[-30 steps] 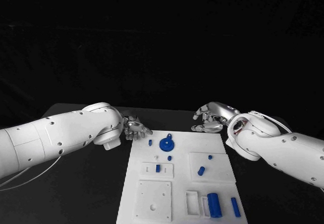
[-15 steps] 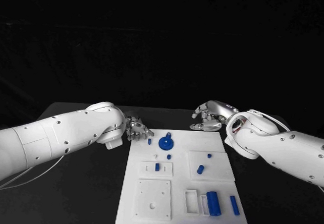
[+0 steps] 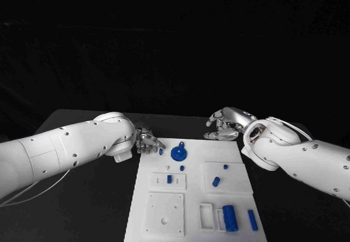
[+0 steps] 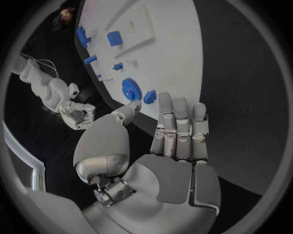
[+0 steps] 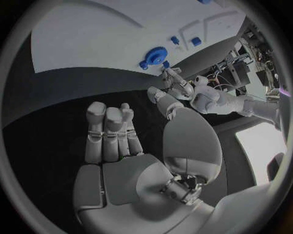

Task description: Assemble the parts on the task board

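Left hand half hidden behind its arm, right hand in full view, both empty, fingers loose.

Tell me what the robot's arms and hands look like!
The left arm and right arm are smooth, rounded white shells dotted with small dark screws. Each silver robot hand, left and right, has jointed metal fingers. A thin white cable hangs below the left arm.

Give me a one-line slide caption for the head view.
Both robot hands, left and right, hover empty at the far end of the white task board with blue parts unassembled.
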